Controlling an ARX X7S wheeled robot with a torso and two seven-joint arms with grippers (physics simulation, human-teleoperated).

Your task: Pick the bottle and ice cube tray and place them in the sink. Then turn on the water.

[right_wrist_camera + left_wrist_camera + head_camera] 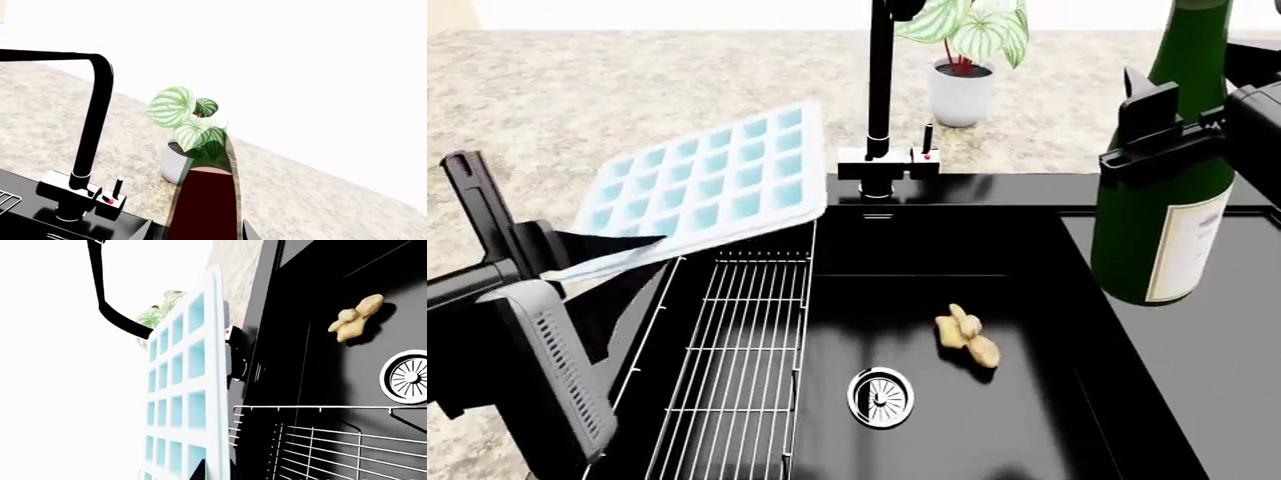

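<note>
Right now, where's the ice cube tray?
In the head view the ice cube tray is at the left, held tilted by the left gripper above the wire rack at the sink's left end, left of the tap.

No readable text, brand, number or sign in any view. Only label-like surface: white paper label on the bottle (pixel 1178 250), low on the bottle body, just right of the sink (pixel 961 400) basin in the head view. Label has faint print, too small to read. Small red dot on the tap base (pixel 107 201), behind the sink's back rim, is a plain mark, no character. Ice cube tray (pixel 707 185), at the sink's left rim, has bare cells, no lettering. Plant pot (pixel 960 95), behind the sink near the tap, is plain white, no markings.
</note>
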